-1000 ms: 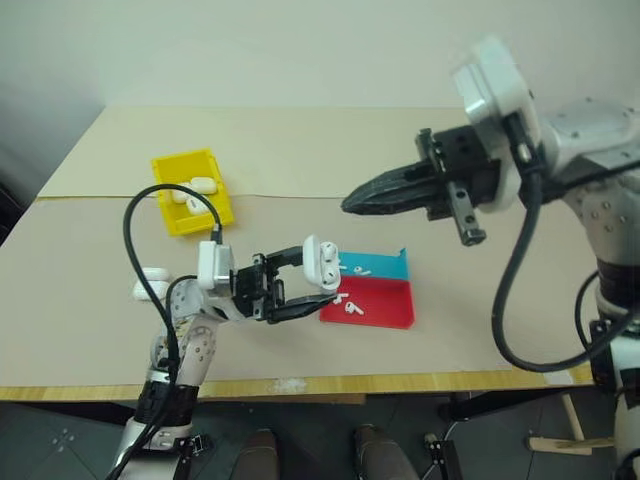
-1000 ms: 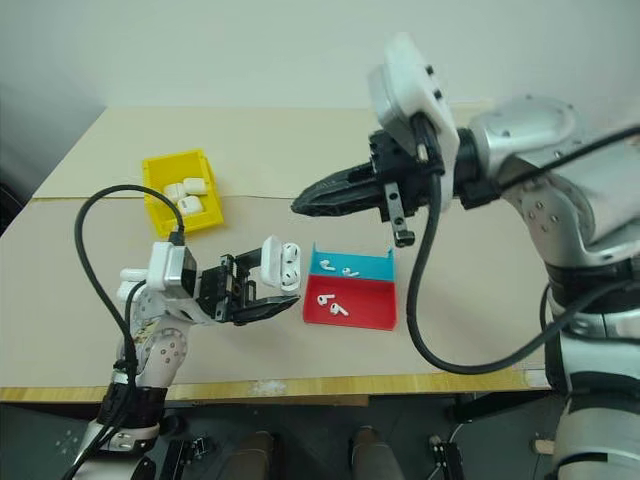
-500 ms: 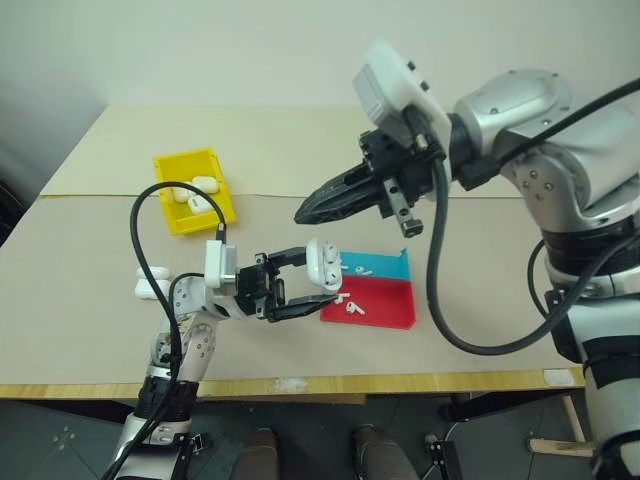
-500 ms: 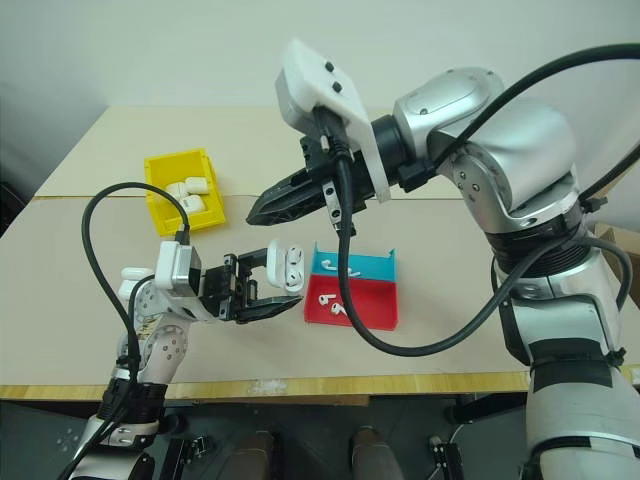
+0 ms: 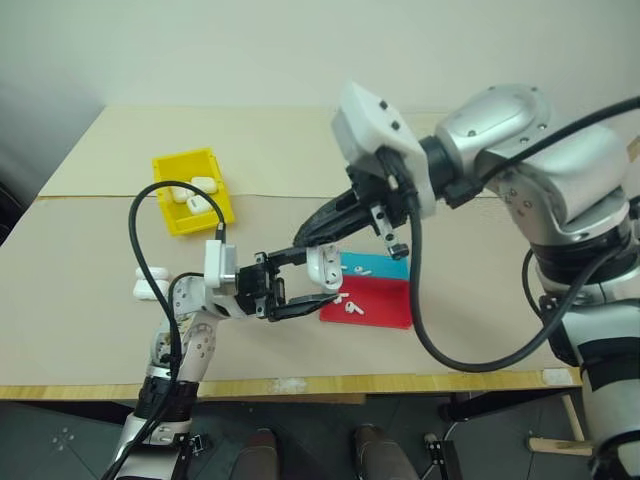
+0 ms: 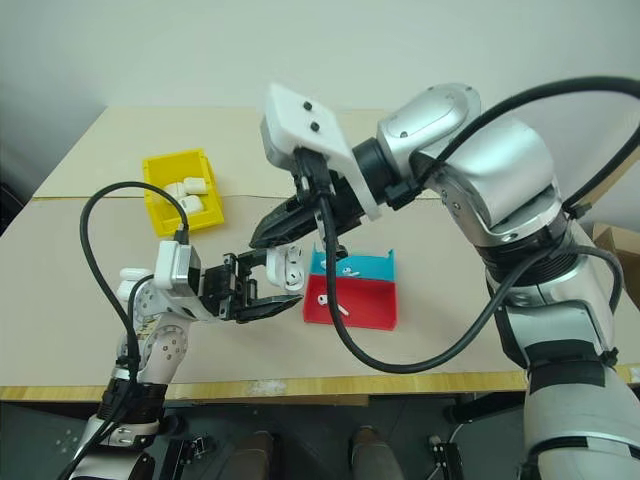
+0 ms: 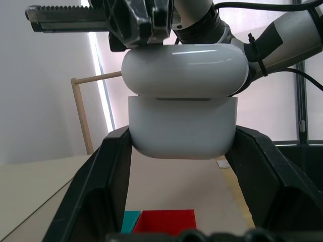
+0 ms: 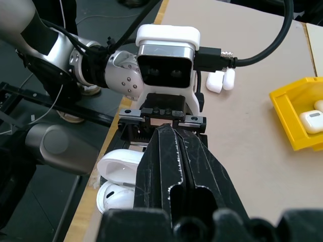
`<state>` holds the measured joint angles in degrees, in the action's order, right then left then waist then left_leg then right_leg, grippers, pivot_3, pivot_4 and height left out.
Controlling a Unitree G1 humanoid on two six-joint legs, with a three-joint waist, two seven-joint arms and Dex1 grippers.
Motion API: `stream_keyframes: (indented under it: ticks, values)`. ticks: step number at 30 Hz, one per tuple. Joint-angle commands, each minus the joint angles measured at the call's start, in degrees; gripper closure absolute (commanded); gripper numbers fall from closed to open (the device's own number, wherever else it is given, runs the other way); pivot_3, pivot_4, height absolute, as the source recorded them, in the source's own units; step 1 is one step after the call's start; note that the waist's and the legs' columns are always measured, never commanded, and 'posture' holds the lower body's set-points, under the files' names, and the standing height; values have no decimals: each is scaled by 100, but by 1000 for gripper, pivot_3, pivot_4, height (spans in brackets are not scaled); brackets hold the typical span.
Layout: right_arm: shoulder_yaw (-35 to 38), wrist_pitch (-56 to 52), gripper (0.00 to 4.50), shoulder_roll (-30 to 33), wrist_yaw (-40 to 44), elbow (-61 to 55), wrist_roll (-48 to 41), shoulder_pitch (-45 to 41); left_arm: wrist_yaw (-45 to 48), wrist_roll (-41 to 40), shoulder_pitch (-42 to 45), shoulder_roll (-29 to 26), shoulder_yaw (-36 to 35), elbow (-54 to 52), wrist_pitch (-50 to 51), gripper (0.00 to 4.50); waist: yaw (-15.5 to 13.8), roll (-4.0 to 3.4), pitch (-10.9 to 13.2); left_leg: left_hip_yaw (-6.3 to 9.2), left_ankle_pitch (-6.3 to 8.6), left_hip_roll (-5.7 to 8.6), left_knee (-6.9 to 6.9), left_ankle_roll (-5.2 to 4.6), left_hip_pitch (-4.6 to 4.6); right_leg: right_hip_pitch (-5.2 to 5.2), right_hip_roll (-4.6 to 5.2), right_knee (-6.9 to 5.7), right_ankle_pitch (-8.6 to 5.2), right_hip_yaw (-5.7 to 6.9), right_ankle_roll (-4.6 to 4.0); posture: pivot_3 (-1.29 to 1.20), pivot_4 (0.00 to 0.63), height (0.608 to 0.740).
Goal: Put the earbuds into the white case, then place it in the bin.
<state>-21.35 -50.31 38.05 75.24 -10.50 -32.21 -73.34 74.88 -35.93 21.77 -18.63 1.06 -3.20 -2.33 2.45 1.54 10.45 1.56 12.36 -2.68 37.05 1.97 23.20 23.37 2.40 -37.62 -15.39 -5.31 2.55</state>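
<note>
Both arms are silver-grey metal with rounded joint housings dotted with small screws. Each wrist carries a white boxy camera module fed by a thick black cable looping free. The left gripper (image 5: pixel 300 282) and right gripper (image 5: pixel 303 236) have black, ridged fingers.

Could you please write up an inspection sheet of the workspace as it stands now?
Surface: tan wooden table, seam across the far part.
Job's things: glossy white rounded earbud case held above the table, lid ajar; tiny white earbuds in the flat red-and-blue tray; small yellow plastic bin holding white cases.
Clutter: two more white cases near the left arm.
Grippers: left pincer shut on the case; right pincer shut, tips at the lid.
Cables: black cable looping over the left wrist; black cable hanging from the right arm.
Surroundings: plain pale wall.
</note>
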Motion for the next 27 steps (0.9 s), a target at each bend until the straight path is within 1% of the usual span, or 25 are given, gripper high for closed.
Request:
stream_keyframes:
  ticks: [1,10,17,23,25,27]
  values:
    - [96,154,4479,160,164,-197,107,34,-18,-118,38,11,-49,-260,-45,1786,0,0,0,0,0,0,0,0,0,0,0,0,0,1,0,0,150,740]
    - [275,370,4479,477,331,-286,137,242,-27,-156,14,19,-62,-282,-41,1786,0,0,0,0,0,0,0,0,0,0,0,0,0,1,0,0,150,740]
    - [441,333,4479,751,420,-364,92,408,-11,-197,-11,13,-84,-289,-32,1786,3,0,0,0,0,0,1,0,-1,-1,0,1,0,1,0,0,150,740]
    - [937,233,4479,688,289,-135,-181,318,-6,-215,-57,-19,-108,-307,-16,1786,0,0,0,0,0,0,1,0,-2,-2,0,0,0,0,0,0,150,740]
    - [1249,179,4479,666,196,21,-314,285,69,-400,-172,-176,-247,-365,133,1786,3,0,0,-1,0,1,2,0,-1,-2,1,1,0,0,0,0,150,740]
    - [1507,140,4479,677,121,111,-438,297,226,-747,-345,-466,-472,-474,426,1786,24,0,0,-1,0,0,1,0,-1,0,1,0,0,-1,0,0,150,740]
